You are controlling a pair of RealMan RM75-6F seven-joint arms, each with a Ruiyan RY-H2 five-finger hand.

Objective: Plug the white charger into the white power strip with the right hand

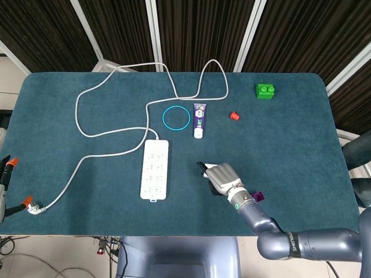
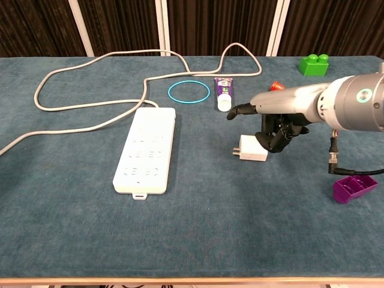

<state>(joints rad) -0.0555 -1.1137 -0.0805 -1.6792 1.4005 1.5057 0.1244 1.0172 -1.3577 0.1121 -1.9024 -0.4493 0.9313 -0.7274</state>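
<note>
The right robot hand, fingers apart and grasping nothing, hovers over the white charger, a light, rigid, smooth block best pinched across its flat sides

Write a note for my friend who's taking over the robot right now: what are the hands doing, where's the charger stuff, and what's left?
Right hand: over the white charger, fingers curled down at it; a firm grip cannot be confirmed.
Left hand: open, at the left edge of the table.
White charger lies on the table, prongs toward the white power strip, which lies apart to its left, sockets up.
Done: right hand has reached the charger.
Left: grip it, lift, carry to the strip, push the prongs into a socket.
</note>
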